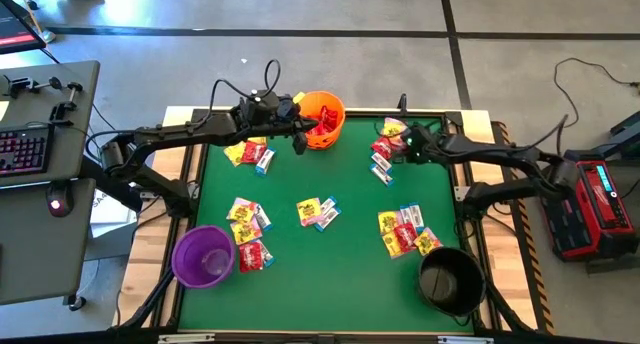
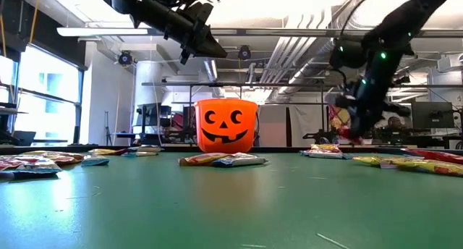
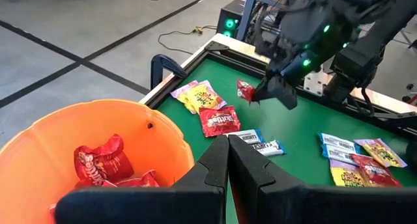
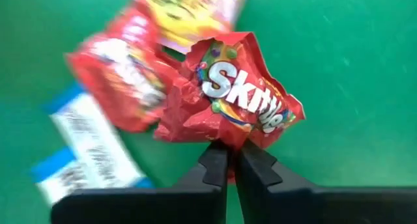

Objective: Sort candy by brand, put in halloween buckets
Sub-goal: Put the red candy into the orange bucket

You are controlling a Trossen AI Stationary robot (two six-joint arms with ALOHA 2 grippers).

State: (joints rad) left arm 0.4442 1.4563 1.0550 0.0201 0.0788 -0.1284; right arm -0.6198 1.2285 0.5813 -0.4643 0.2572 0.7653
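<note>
Pinching a red Skittles packet between its fingers, the right gripper hung just above the far-right candy cluster on the green bench. By the orange bucket, red packets inside, the left gripper hovered, pressed together and empty.

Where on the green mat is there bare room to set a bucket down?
The green mat is bare between the purple bucket and the black bucket, and beside the orange bucket toward the right claw. Candy crowds the far right corner and both side clusters.
</note>
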